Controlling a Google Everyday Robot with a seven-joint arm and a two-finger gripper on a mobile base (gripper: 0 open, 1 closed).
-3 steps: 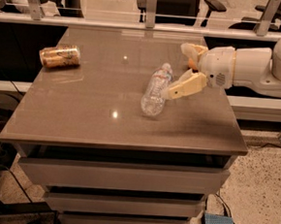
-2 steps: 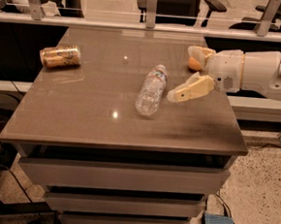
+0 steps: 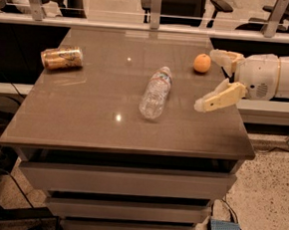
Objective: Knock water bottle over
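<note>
The gripper (image 3: 205, 80) is hanging over the right side of the bench (image 3: 79, 117), and its two fingers are spread wide apart with nothing between them. A second ago one finger was right up against the water bottle (image 3: 155, 93), and the bottle was already lying flat. Now the arm is pulling away to the right, and there is a clear gap between the gripper and the bottle.

The water bottle is lying flat on its side near the middle of the bench, with its white cap pointing away from me. It is not standing any more, so I think the job is done.

With the arm moving back, a little orange (image 3: 202, 63) is showing near the far right edge. A gold can (image 3: 62, 58) is lying on its side far off at the left.
</note>
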